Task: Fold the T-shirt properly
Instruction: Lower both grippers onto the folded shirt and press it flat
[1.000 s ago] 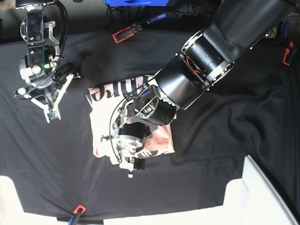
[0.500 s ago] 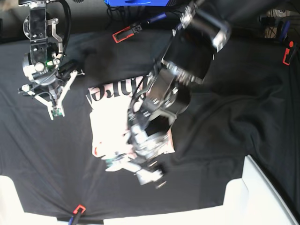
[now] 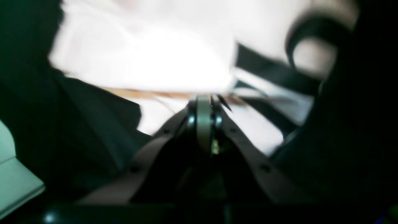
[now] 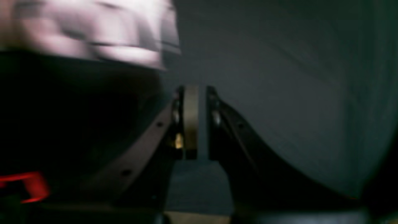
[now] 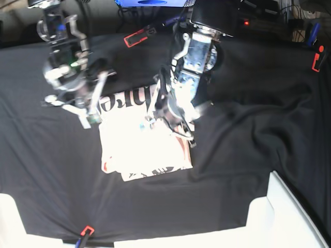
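Two sets of fingers are showing up here, and both are looking blurred. The left gripper (image 3: 204, 102) is keeping its fingers (image 3: 203, 124) pressed together, with no gap showing in the left wrist view; its tips are sitting right at a folded edge of the T-shirt (image 5: 145, 147), though I cannot tell whether any cloth is pinched between them. The right gripper (image 4: 199, 93) is holding its fingers (image 4: 190, 121) nearly together, with only a thin slit between them and nothing in it; they are hanging over bare black cloth (image 5: 248, 155), with the pink fabric off to the upper left of that wrist view.

Seen from the base view, the left gripper (image 5: 178, 132) is hovering above the right part of the folded shirt, its arm coming down from the top middle. The right gripper (image 5: 88, 116) is poised just beside the shirt's upper left corner, near the black lettering.

The shirt itself is lying as a rough, folded rectangle near the middle of the counter (image 5: 289, 206), on the black cloth, print facing up, with lettering along the top edge and stripes near the bottom edge.
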### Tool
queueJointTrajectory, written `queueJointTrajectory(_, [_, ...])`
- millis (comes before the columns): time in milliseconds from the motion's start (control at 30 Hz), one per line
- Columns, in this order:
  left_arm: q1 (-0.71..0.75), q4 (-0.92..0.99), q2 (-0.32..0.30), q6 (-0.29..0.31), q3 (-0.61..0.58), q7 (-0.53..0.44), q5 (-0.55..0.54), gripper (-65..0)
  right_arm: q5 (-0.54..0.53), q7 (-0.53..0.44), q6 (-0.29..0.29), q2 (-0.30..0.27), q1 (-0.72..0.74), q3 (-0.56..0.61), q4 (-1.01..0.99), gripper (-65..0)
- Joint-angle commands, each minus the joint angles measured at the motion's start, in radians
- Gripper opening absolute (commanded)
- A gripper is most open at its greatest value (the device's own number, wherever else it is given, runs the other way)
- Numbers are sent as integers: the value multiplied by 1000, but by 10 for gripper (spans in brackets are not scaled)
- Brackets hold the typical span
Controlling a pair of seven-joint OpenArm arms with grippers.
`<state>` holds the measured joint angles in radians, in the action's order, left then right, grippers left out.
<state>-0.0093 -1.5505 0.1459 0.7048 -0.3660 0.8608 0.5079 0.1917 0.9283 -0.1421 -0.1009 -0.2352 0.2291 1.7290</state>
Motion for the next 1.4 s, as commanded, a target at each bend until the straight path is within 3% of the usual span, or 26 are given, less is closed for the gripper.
queueJointTrajectory(0, [-4, -17, 11, -7, -1, -10, -27, -650, 12, -18, 5, -7, 15, 19, 13, -617])
queueJointTrajectory(133, [25, -23, 11, -7, -1, -12, 27, -650, 10, -13, 5, -7, 58, 95, 2, -621])
queueJointTrajectory(267, [38, -14, 11, -107, -1, -16, 107, -650, 12, -18, 5, -7, 124, 135, -108, -627])
queueJointTrajectory(333, [42, -20, -2, -122, -1, -15, 128, -650, 12, -18, 5, -7, 153, 131, -172, -650])
queueJointTrajectory(633, [68, 0, -68, -126, 0, -8, 131, -650, 13, -74, 5, -10, 165, 17, -203, -650])
queueJointTrajectory(833, [68, 94, -55, -127, 37, -13, 131, -650, 9, -85, 5, -36, 213, 13, -309, -650])
queueJointTrajectory(1000, [44, 170, -55, -127, 40, -18, 123, -650, 9, -193, 5, -32, 227, 17, -429, -650])
queueJointTrajectory(1367, [-48, 246, -25, -127, 40, -45, 123, -650, 13, -202, 5, 42, 184, 19, -441, -650])
